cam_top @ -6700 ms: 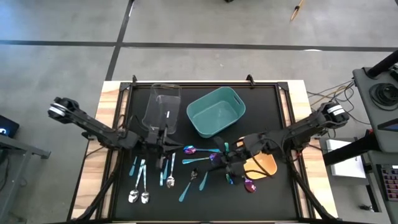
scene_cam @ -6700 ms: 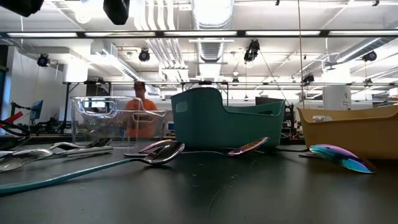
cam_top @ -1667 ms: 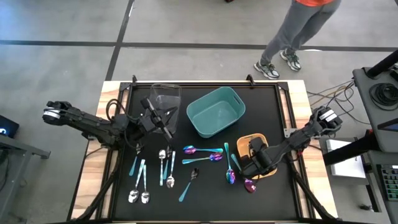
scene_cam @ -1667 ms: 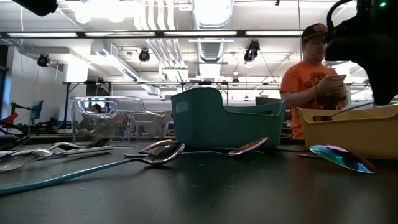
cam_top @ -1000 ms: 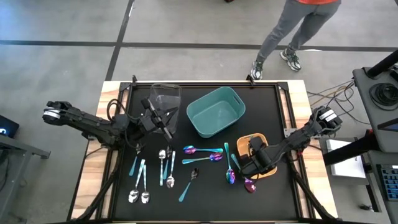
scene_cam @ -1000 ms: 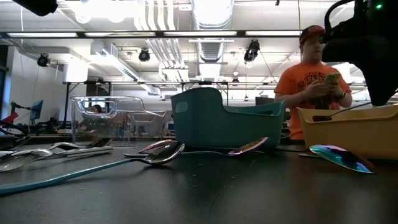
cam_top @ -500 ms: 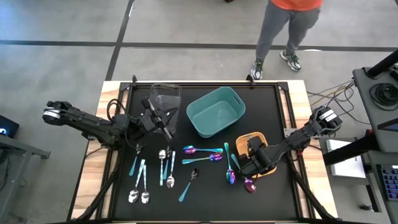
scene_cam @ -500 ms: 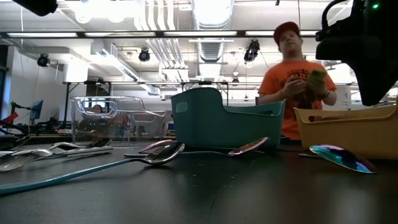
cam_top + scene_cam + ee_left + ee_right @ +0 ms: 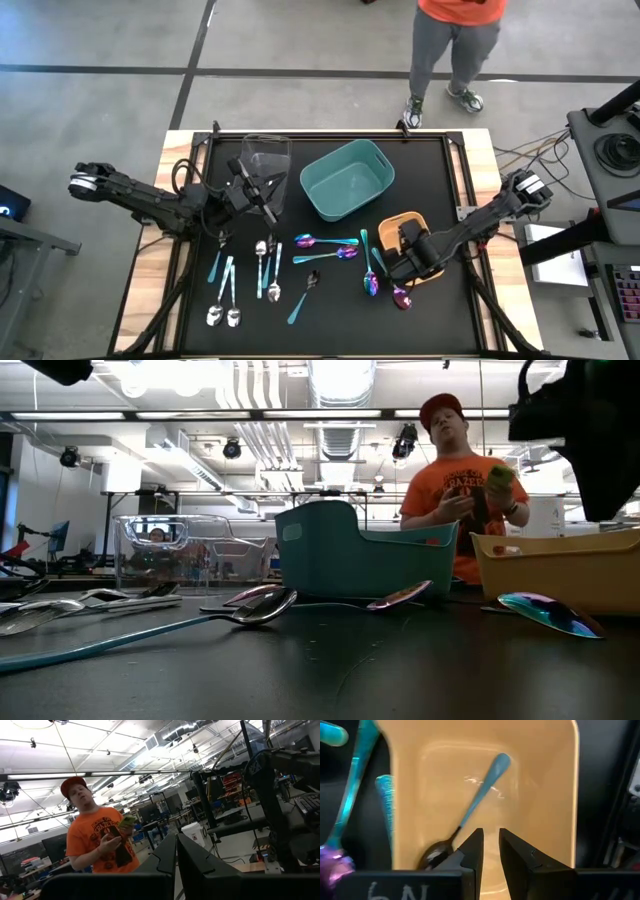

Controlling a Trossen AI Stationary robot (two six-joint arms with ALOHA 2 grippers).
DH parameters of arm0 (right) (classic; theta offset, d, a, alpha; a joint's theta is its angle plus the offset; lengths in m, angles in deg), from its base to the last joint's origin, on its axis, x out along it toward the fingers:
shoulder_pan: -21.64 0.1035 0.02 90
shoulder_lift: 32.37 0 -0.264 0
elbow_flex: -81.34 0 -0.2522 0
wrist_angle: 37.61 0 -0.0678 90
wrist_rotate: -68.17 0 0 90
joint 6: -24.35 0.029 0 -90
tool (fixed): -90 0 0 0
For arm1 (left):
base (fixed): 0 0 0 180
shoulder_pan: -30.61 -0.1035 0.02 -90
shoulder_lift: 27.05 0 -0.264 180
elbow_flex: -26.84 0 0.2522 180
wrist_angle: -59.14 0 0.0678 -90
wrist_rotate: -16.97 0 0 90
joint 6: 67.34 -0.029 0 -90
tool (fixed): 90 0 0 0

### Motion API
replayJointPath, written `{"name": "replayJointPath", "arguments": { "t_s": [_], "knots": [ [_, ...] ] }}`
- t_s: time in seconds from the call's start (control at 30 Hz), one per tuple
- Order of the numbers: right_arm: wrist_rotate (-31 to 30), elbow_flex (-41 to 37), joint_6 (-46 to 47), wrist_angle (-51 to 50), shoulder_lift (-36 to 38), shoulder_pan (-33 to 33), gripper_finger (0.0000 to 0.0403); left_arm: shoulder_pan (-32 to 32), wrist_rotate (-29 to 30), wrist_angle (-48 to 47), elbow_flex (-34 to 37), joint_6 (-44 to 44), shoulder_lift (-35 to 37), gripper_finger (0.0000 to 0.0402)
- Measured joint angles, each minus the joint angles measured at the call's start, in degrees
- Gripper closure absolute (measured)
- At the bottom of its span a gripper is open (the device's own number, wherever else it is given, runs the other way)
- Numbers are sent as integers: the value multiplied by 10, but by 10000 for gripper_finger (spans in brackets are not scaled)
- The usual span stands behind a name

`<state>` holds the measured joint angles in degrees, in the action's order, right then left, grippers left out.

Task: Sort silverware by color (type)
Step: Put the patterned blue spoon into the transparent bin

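Our right tool (image 9: 490,847) hangs over the orange bin (image 9: 555,795), its fingers slightly parted with nothing between them. A dark spoon with a teal handle (image 9: 475,805) lies loose in that bin, its bowl just beside one fingertip, the handle reaching away. Our left tool (image 9: 262,200) waits, pressed together, by the clear bin (image 9: 262,160). The rest of the silverware (image 9: 300,265) lies scattered on the table (image 9: 330,320) between the arms. We judge these pieces light, stiff and slippery; the thin handle, taken mid-length, looks like the surest place to pinch.
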<state>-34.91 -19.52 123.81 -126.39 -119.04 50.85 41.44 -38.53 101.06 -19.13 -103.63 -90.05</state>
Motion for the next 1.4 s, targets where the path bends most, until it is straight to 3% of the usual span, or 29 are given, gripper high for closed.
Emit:
{"name": "replayJointPath", "arguments": {
  "t_s": [0.27, 0.6, 0.9, 1.4],
  "knots": [
    [-23, 47, -8, 1, 1, 0, 349, 0, 0, -1, 0, 1, 0, 401],
    [-138, 96, -95, 30, 1, 0, 349, 0, -5, -2, 0, 9, 0, 401],
    [-219, 99, -319, 180, 1, 0, 349, 0, -11, -10, 0, 38, 0, 401],
    [-219, 99, -650, 343, 8, -12, 349, 0, -11, -71, 0, 119, 0, 401]
  ]
}}
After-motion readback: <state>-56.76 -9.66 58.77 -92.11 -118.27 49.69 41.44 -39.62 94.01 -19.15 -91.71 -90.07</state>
